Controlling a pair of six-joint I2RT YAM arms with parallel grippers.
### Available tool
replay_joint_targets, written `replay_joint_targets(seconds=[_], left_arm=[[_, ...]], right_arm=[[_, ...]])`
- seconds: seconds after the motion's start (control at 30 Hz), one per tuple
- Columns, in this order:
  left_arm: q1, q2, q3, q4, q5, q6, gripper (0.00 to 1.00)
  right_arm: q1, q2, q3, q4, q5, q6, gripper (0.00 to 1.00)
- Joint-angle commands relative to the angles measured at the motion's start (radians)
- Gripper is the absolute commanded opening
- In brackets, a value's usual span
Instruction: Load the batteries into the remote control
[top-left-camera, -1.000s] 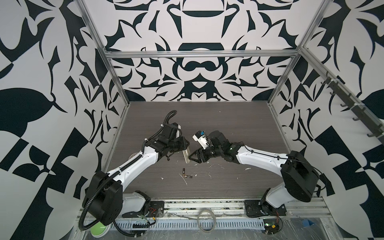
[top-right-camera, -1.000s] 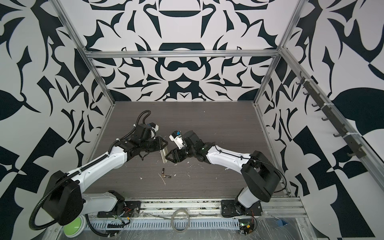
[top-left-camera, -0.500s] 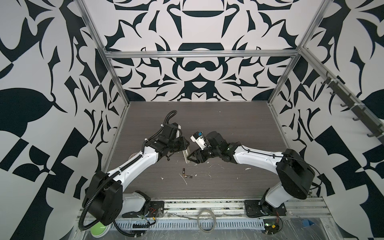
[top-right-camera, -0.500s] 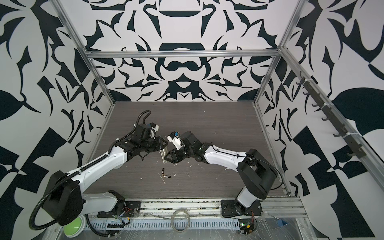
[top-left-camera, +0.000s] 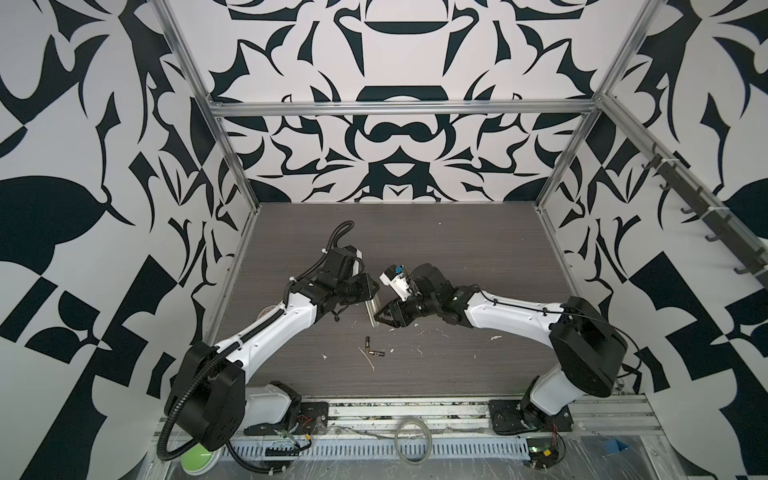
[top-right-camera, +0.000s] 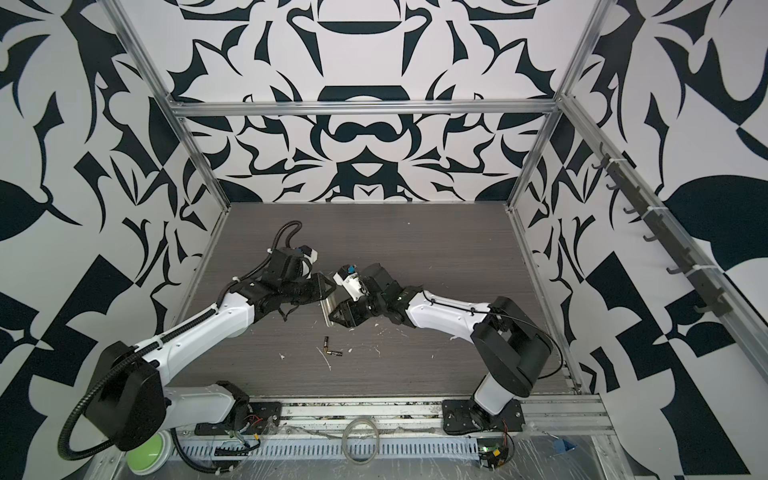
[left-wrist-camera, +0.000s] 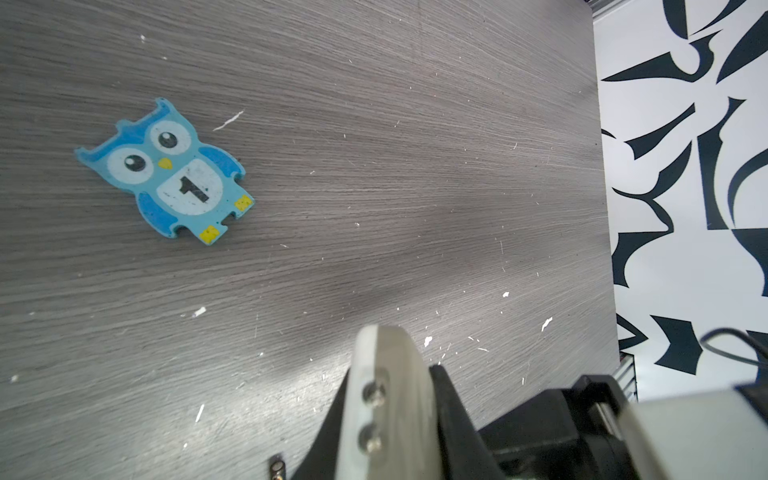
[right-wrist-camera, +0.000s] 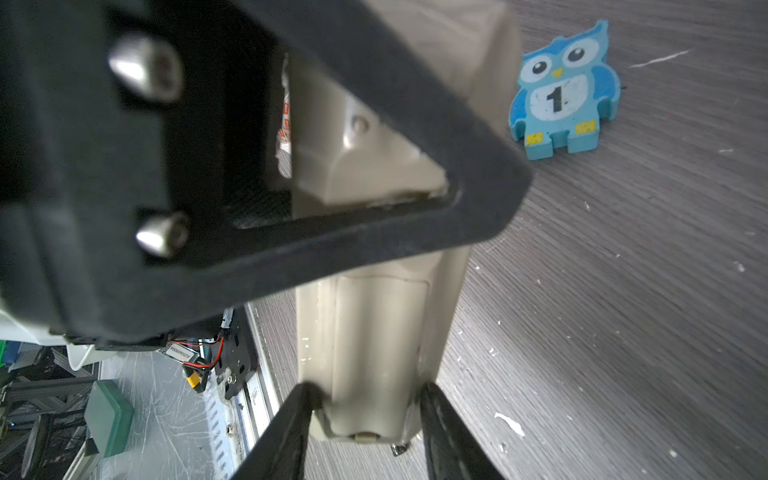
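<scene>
Remote (top-left-camera: 371, 309): mid-table between the two grippers in both top views, a slim pale bar held on a slant, well clear of the walls. Clamped by left gripper (top-left-camera: 373, 293), jaws closed on its flat faces. Seen in right wrist view as a black finger (right-wrist-camera: 374, 232) lying across the plain pale back (right-wrist-camera: 382, 324). Right gripper still closing at its near end, not yet gripping it, one black finger (right-wrist-camera: 299, 415) beside each long edge. Rectangular panel outlined on that back, just beyond the right fingers. Contact between near end and table (top-left-camera: 436, 257): cannot tell.

Batteries (top-left-camera: 367, 341): both lying loose on table, nearer the front rail than the remote, apart from both grippers. One pointing roughly front to back, the other (top-left-camera: 376, 353) roughly crosswise, ends close together in an L. Same pair plain in both top views, dark with coppery tips.

Owl (left-wrist-camera: 166, 170): blue, flat on table, marked "1", face up, near the remote but not touching it in right wrist view (right-wrist-camera: 565, 91).

Left wrist view: the pale remote between black fingers, the owl on the wood grain at upper left. White flecks (top-left-camera: 419, 352) scattered over table around the batteries.
</scene>
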Motion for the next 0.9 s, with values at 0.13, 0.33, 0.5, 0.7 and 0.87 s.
replay_joint_targets(seconds=[0.13, 0.33, 0.5, 0.7, 0.87], left_arm=[[-0.002, -0.010, 0.012, 0.012, 0.017, -0.001, 0.00], [-0.002, -0.013, 0.010, 0.014, 0.016, -0.003, 0.00], [-0.002, -0.013, 0.010, 0.018, 0.019, -0.003, 0.00], [-0.002, -0.014, 0.008, 0.019, 0.016, -0.002, 0.00], [-0.002, -0.014, 0.008, 0.019, 0.014, 0.000, 0.00]], right_arm=[[0.006, -0.007, 0.039, 0.044, -0.020, 0.002, 0.37], [0.006, -0.008, 0.035, 0.047, -0.020, 0.003, 0.31], [0.006, -0.005, 0.036, 0.053, -0.025, 0.006, 0.29], [0.006, -0.005, 0.036, 0.059, -0.032, 0.007, 0.28], [0.006, -0.009, 0.033, 0.067, -0.041, 0.009, 0.25]])
